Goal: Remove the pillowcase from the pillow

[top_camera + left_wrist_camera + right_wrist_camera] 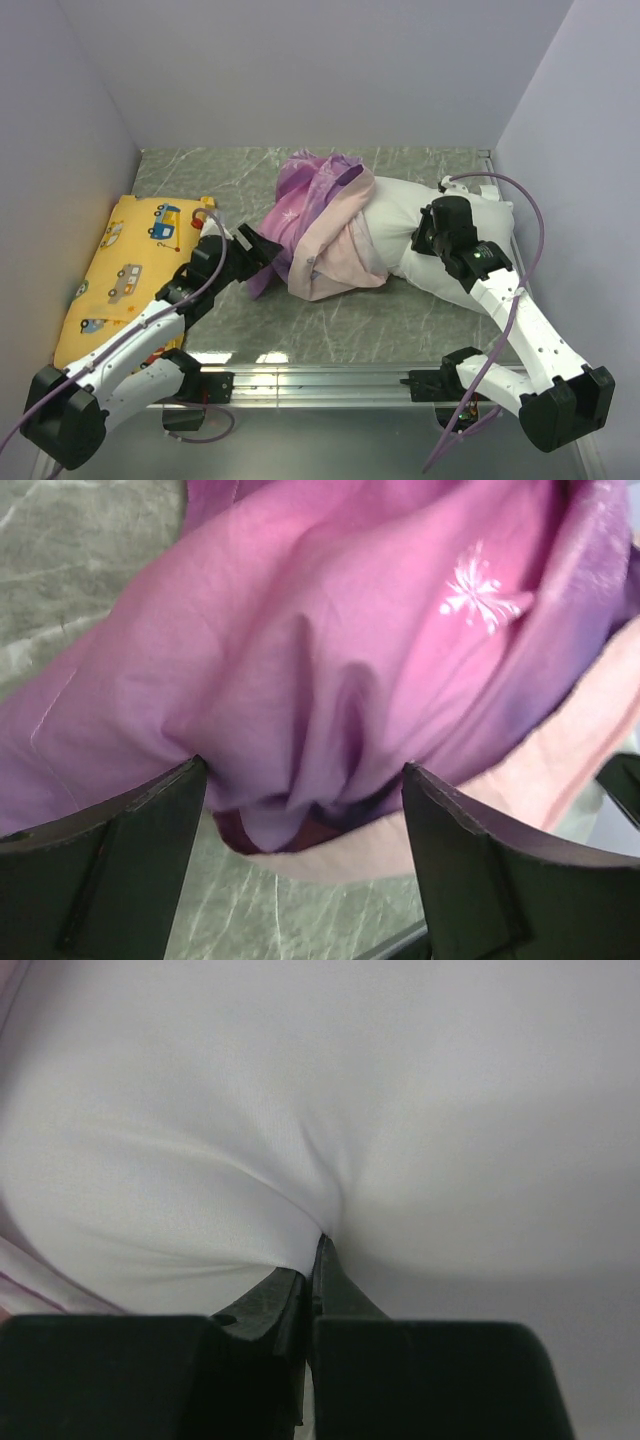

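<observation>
The purple-pink pillowcase [318, 215] is bunched over the left end of the white pillow [400, 235], its pale pink inside turned out. The pillow's right part is bare. My left gripper [262, 245] is open at the pillowcase's left edge. In the left wrist view the purple fabric [330, 670] with a white snowflake hangs just beyond the two spread fingers [120, 860], and a fold dips between them. My right gripper [425, 238] is shut on a pinch of the pillow's white fabric [320, 1140], which puckers at the closed fingertips [318, 1260].
A yellow cushion [125, 265] with cartoon vehicles lies at the left, against the wall. Grey-white walls enclose the green marbled table [330, 325] on three sides. A metal rail [330, 378] runs along the near edge between the arm bases.
</observation>
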Controlling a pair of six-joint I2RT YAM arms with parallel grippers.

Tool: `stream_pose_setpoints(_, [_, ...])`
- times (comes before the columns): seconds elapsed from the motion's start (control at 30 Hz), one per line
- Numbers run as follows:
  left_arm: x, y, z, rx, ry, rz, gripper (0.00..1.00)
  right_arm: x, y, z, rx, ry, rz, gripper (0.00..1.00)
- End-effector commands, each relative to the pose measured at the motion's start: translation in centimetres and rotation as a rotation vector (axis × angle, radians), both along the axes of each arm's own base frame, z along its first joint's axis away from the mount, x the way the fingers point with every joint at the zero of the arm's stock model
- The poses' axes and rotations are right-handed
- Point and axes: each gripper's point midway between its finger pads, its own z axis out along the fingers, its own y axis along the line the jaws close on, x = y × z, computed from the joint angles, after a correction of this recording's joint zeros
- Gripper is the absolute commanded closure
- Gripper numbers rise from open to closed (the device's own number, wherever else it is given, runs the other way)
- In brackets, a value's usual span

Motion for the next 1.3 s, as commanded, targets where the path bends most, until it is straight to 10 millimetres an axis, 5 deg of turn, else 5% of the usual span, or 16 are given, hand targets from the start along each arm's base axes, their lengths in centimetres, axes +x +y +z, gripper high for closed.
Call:
stream_pose_setpoints(0.0, [2.2,-0.5,1.5,-0.041,-0.067,0.051,0.17,1.1,0.1,2.2,0.041,-0.081,-0.026,1.0])
stream_pose_setpoints(0.07, [3.2,-0.4,1.8,-0.026,-0.084,0.074,0.21,1.1,0.0,2.2,0.037,-0.083,-0.027,1.0])
stream_pose_setpoints(0.13, [4.4,-0.2,2.4,-0.007,-0.112,0.088,0.39,1.2,0.0,2.2,0.032,-0.081,-0.03,1.0])
stream_pose_setpoints(0.17, [4.9,-0.1,2.7,-0.003,-0.118,0.096,0.64,1.2,-0.1,2.2,0.028,-0.082,-0.033,1.0])
stream_pose_setpoints(0.27, [6.8,1.6,3.0,0.044,-0.102,0.148,1.0,1.2,-0.7,2.3,0.014,-0.082,-0.05,1.0])
stream_pose_setpoints(0.4, [8.4,7.3,3.4,0.085,-0.066,0.306,1.0,1.4,-1.8,3.0,0.022,-0.092,-0.087,1.0])
stream_pose_setpoints(0.53, [9.0,17.2,3.9,0.106,-0.049,0.548,1.0,1.6,-4.2,3.5,0.055,-0.096,-0.152,1.0])
stream_pose_setpoints(0.67, [9.0,21.6,2.9,0.1,-0.003,0.636,1.0,1.7,-5.0,3.5,0.065,-0.1,-0.184,1.0])
stream_pose_setpoints(0.77, [9.5,21.4,2.1,0.083,0.009,0.606,0.99,1.5,-5.1,3.0,0.067,-0.094,-0.186,1.0])
stream_pose_setpoints(0.9, [9.4,17.9,1.6,0.064,-0.012,0.503,0.99,1.4,-3.6,3.2,0.099,-0.087,-0.119,0.99])
stream_pose_setpoints(0.93, [9.3,16.4,1.6,0.068,-0.014,0.462,1.0,1.4,-2.8,3.4,0.11,-0.091,-0.082,0.95])
stream_pose_setpoints(1.07, [9.0,14.3,1.7,0.06,-0.022,0.428,1.0,-0.3,2.0,6.1,0.036,-0.19,0.083,0.38])
stream_pose_setpoints(1.23, [8.8,12.5,2.1,0.067,-0.027,0.391,1.0,-4.3,7.5,7.2,-0.053,-0.28,0.308,0.23])
stream_pose_setpoints(1.27, [8.8,12.4,2.1,0.067,-0.029,0.389,0.99,-4.5,7.2,6.7,-0.104,-0.282,0.289,0.19])
